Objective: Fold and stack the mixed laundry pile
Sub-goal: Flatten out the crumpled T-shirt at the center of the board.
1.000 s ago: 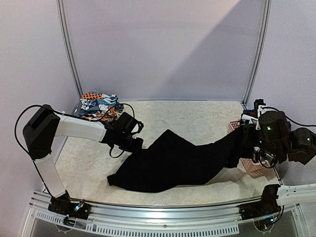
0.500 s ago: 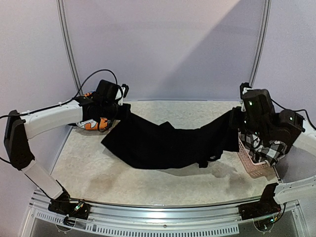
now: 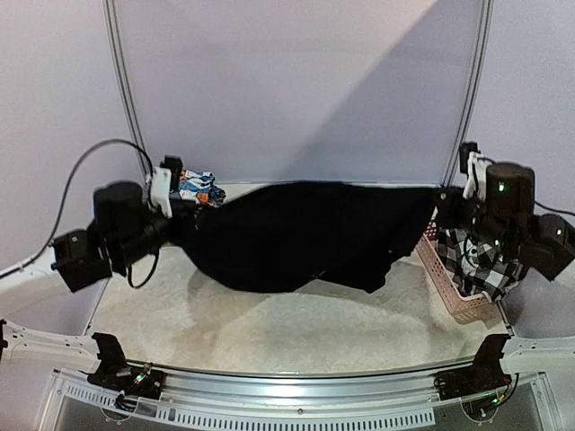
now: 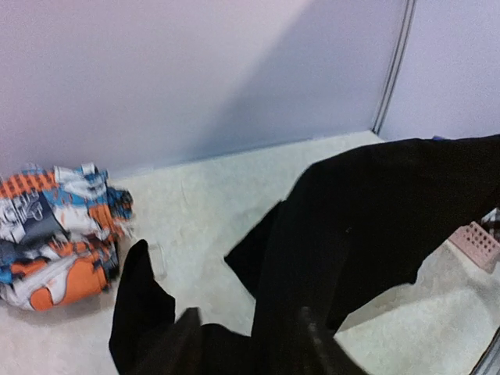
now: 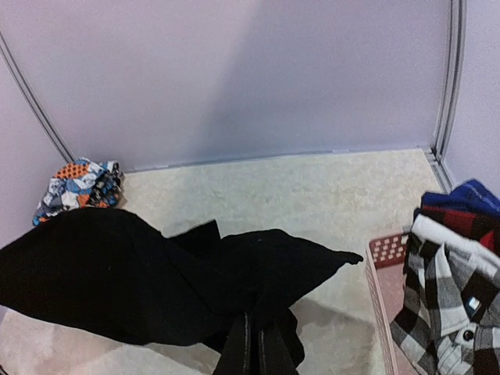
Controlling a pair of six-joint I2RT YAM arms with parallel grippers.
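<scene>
Large plain black garment (image 3: 296,233) spans mid-air between grippers, hem above cream table (image 3: 296,346). Right gripper (image 5: 254,348) clamped on its edge. Left gripper (image 4: 250,337) cloth-wrapped, grip unreadable.

I see large plain black cloth garment (image 3: 296,233): solid black all over. Small crumpled heap of printed fabric pieces (image 4: 58,234): orange, blue and white print, bits of dark grey; in right wrist view, top piece orange with dark dots. Soft checked shirt (image 5: 441,305): black, white and grey check, dark buttons. Folded plaid cloth (image 5: 461,219) behind it: red and navy. Perforated plastic basket (image 3: 446,289): pink. Textured bench (image 3: 296,337): cream, faintly mottled. On my screen back wall (image 3: 296,90) reads pale lilac; metal frame posts (image 3: 126,90) silvery.
</scene>
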